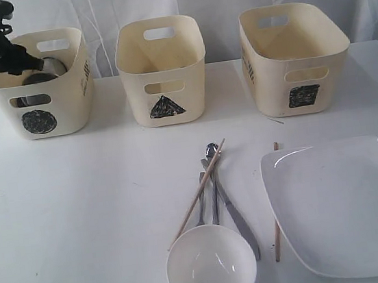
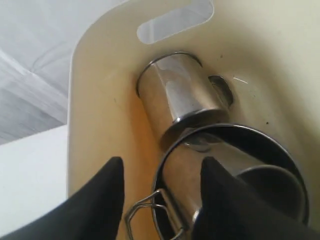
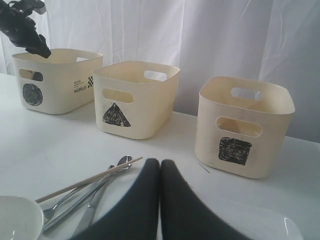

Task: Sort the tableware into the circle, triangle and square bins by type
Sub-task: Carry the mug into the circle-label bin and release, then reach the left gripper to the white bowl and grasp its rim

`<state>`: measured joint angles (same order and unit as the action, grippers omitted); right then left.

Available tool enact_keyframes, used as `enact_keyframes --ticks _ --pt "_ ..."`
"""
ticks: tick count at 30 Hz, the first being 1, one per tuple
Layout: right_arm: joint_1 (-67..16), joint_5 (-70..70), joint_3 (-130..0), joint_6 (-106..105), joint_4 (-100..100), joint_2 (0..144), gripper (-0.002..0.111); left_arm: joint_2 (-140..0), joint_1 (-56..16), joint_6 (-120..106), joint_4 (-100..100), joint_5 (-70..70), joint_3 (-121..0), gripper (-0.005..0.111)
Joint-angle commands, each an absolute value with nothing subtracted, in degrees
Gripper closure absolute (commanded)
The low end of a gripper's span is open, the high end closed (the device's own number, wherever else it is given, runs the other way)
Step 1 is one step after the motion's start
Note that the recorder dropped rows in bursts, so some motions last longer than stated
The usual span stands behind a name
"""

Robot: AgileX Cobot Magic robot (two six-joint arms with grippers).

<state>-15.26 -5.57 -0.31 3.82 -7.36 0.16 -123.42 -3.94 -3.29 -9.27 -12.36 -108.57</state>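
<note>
Since the steel mug (image 2: 190,175) lies tipped in the steel bowl (image 2: 260,142) inside the circle bin (image 1: 67,108), left hand (image 2: 162,162) hangs spread open, gripping nothing; white bowl (image 1: 211,266), cutlery (image 1: 214,187) and plate (image 1: 342,205) sit way nearer the clenched right hand (image 3: 160,165).

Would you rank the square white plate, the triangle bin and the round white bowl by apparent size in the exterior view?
1. square white plate
2. triangle bin
3. round white bowl
Bin and bowl look close; the bin stands farther away.

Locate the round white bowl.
Exterior view, bottom centre: the round white bowl sits at the cutlery's near ends, left of the square plate.
</note>
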Motion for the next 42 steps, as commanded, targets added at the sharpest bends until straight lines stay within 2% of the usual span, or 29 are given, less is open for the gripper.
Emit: enact_keyframes --ticks 1,9,13,14,22,30,42 --pt "-14.9 -5.0 0.0 3.7 -7.3 0.0 0.108 -118.6 -4.7 -5.5 -5.4 -21.2 -108.7 0.054" --pt "-14.9 -5.0 0.0 3.7 -7.3 0.0 0.108 -106.5 -10.1 -23.2 17.2 -42.7 -108.7 0.055" --pt "-14.9 -5.0 0.0 3.7 -7.3 0.0 0.108 -106.6 -15.4 -20.0 22.3 -68.0 -108.0 0.055" --pt "-14.9 -5.0 0.0 3.7 -7.3 0.0 0.108 -106.6 -16.6 -20.0 22.8 -70.0 -107.3 0.055" --pt "-14.9 -5.0 0.0 3.7 -7.3 0.0 0.108 -106.6 -28.8 -19.0 16.7 -66.9 -97.4 0.055" --pt "-14.9 -5.0 0.0 3.7 -7.3 0.0 0.108 -106.6 -32.7 -17.8 15.8 -64.6 -91.8 0.055" --pt "-14.9 -5.0 0.0 3.7 -7.3 0.0 0.108 -106.6 -39.0 -19.5 16.4 -53.0 -83.5 0.055"
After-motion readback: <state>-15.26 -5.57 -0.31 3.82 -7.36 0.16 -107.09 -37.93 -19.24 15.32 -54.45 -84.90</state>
